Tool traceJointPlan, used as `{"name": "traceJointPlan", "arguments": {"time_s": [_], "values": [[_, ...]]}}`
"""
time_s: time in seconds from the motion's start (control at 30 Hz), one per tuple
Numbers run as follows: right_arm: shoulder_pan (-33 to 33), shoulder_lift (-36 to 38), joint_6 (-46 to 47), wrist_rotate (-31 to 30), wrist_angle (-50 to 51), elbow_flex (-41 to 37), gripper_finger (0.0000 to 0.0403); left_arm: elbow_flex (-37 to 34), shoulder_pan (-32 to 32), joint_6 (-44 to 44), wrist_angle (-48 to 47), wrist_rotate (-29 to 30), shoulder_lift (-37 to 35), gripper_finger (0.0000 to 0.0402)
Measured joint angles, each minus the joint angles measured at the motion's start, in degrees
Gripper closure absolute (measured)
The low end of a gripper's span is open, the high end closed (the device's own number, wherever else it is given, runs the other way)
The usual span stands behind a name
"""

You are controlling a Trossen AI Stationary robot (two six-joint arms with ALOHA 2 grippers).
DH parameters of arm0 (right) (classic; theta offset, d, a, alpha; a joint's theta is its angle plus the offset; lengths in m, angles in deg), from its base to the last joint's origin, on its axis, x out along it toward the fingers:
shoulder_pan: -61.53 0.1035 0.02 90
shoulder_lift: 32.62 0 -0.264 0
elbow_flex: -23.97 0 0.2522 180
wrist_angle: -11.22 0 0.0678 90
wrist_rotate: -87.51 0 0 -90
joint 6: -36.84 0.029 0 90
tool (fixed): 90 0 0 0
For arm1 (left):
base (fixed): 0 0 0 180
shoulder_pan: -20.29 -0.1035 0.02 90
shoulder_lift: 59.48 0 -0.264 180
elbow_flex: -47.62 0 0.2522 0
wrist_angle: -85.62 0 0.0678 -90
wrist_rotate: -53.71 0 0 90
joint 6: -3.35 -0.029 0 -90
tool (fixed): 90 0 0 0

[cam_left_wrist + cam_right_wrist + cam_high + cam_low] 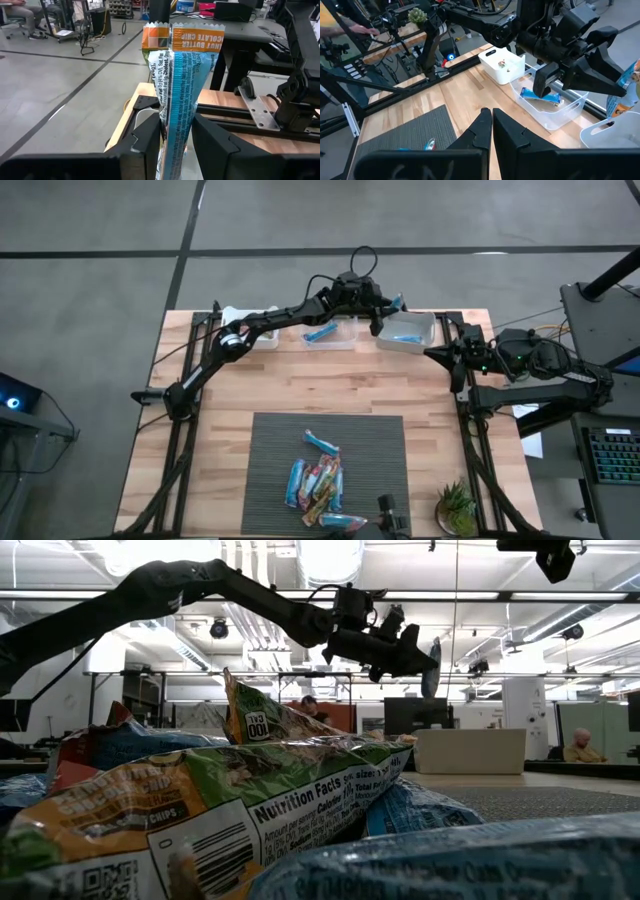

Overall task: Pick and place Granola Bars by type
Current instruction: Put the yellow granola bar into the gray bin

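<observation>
Held bar [176,85]: slim foil wrapper, blue lower body with white print, orange band and crimped saw-tooth seal at the far end. Clamped upright between the left gripper's [175,142] two dark fingers, per the left wrist view. In the high view, left gripper [385,310] raised at the table's far edge, between the middle bin [332,332] and the right-hand bin [408,332], bar end showing blue beside it.

Remaining granola bars [320,480]: loose pile on the dark ribbed mat [270,450] at the table's near side, mostly blue, a few green, red and orange. One blue bar lying in the middle bin, one in the right-hand bin. Third bin [250,330], opaque white, at the far left, partly under the arm.

Materials: butcher-block wooden table [230,390]; bins thin plastic, rectangular, rounded corners; wrappers glossy and creased.

Right gripper [487,125]: fingers pressed together, holding nothing, parked over the table's right side near the frame rail.

View differences: low view alone gives wrapper print close up on the pile [250,800], including nutrition panel and barcode, with left gripper [415,655] high above. Right wrist view alone shows the white bin's [502,65] inside, a small item on its floor, and the clear bin [547,107] with its blue bar. Small potted plant [457,505] at the near right corner, high view only.
</observation>
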Motion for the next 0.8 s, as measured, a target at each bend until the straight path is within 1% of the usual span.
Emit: {"name": "traceJointPlan", "arguments": {"time_s": [0.43, 0.57, 0.8], "values": [[0.0, 0.0, 0.0, 0.0, 0.0, 0.0, 0.0394, -0.4, 0.0, -0.1, 0.0, 0.0, 0.0, 0.0307], [0.0, 0.0, 0.0, 0.1, 0.0, 0.0, 0.0394, -0.9, 0.0, 2.2, -0.2, 0.0, 0.0, 0.0307], [0.0, 0.0, 0.4, 1.0, 0.0, 0.0, 0.0394, -0.8, 0.0, 2.7, -0.3, 0.0, 0.0, 0.0307]]}}
